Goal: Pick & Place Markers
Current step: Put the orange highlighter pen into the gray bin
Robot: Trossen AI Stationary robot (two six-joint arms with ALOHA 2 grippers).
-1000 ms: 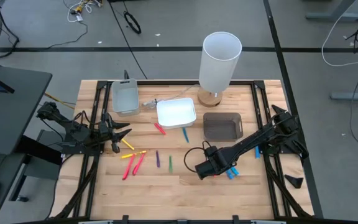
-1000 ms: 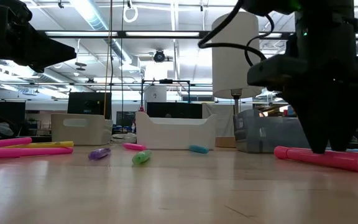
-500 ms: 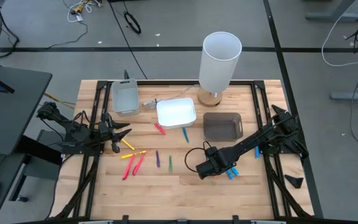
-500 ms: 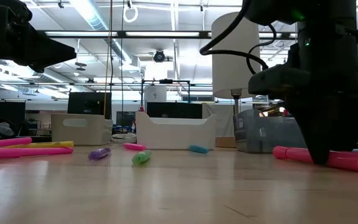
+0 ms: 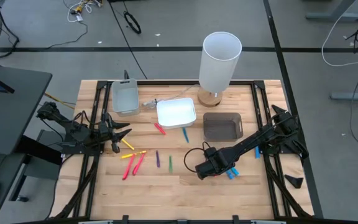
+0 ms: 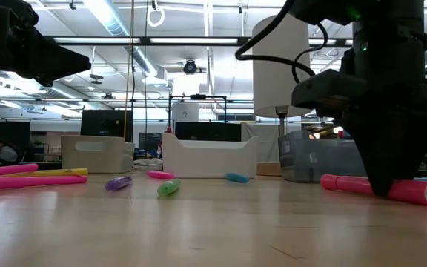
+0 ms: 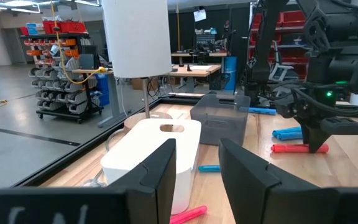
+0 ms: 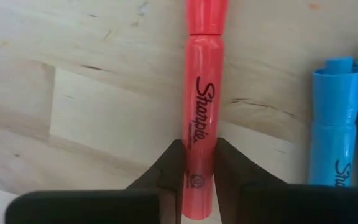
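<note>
Right claw [image 8: 196, 163] now clamping pink marker [image 8: 201, 93].

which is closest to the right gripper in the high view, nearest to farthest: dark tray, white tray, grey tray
From the right gripper, near the table's front:
1. dark tray, just beyond it, toward the back on the right side.
2. white tray, farther back, around the table's middle.
3. grey tray, farthest, at the back left corner near the left arm.

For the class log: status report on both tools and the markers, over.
Right tool shut on pink Sharpie marker, on table. Left tool open, waiting at table's left. Blue markers alongside.
</note>
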